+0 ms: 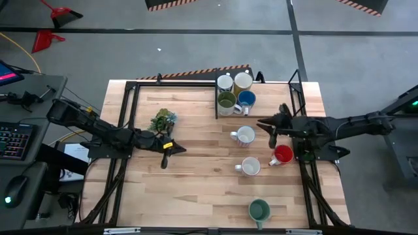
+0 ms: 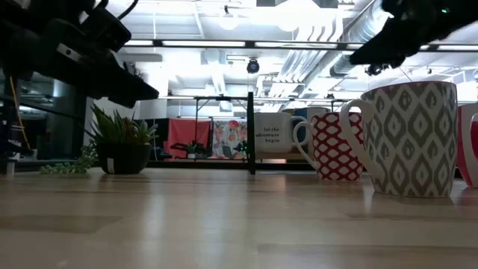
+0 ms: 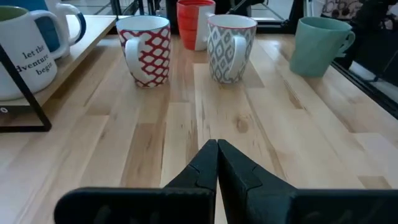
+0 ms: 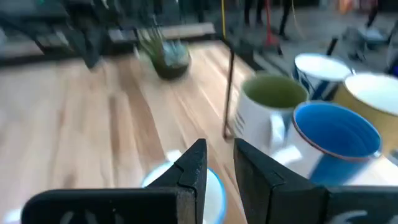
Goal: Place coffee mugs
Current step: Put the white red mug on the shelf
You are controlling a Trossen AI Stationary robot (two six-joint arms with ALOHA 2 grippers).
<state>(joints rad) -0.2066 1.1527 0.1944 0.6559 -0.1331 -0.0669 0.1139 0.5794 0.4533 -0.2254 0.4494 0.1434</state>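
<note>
High view: four mugs (image 1: 235, 91) inside black frame (image 1: 217, 98) at desk (image 1: 196, 176) far edge; four loose mugs (image 1: 245, 136) near right end effector (image 1: 272, 138).
Left wrist view: left end effector (image 3: 217, 149) pressed together, empty.
Right wrist view: right end effector fingers slightly spread above white mug (image 4: 217, 186).

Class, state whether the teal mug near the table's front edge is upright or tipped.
Upright. The teal mug shows its round open mouth from above, and in the left wrist view it stands on its base.

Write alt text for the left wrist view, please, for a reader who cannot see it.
The left gripper, fingers shut, points across a light wooden table at a red-patterned white mug and a grey-patterned white mug. A plain teal mug stands apart beside them.
</note>
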